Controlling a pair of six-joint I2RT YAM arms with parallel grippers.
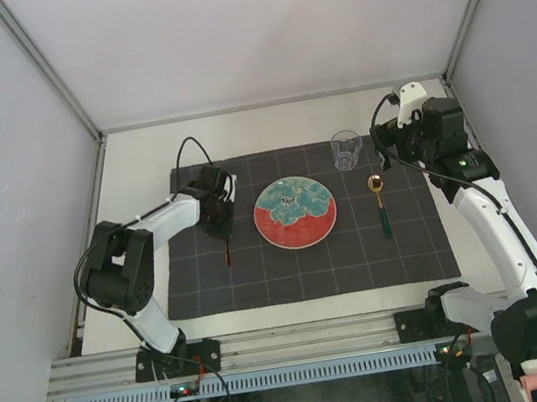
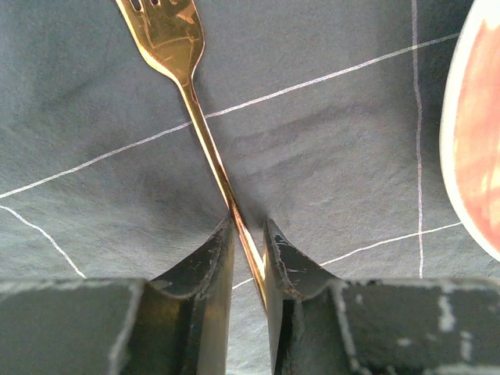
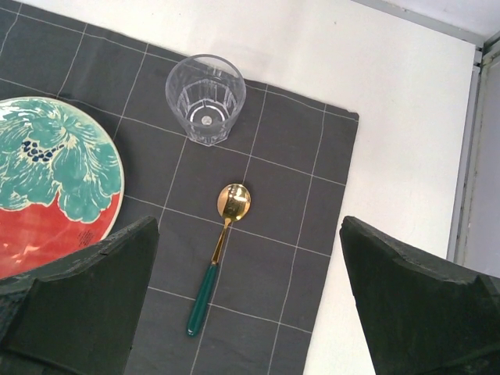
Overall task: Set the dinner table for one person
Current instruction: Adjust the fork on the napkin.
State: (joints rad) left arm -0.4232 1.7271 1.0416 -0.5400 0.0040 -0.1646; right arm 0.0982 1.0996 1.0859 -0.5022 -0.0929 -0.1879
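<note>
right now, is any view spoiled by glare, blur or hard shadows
top external: even, soft light, only faint shadows; left wrist: glare runs along the gold fork and the plate rim is blurred; right wrist: sharp, with a glint on the spoon bowl

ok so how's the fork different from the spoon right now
The fork is left of the plate; the spoon is right of it.
The fork's neck sits between the fingers of the left gripper; the spoon lies free, with nothing touching it.
The fork's handle looks red in the top view; the spoon's is green.
Both have gold heads and lie on the dark checked cloth.
</note>
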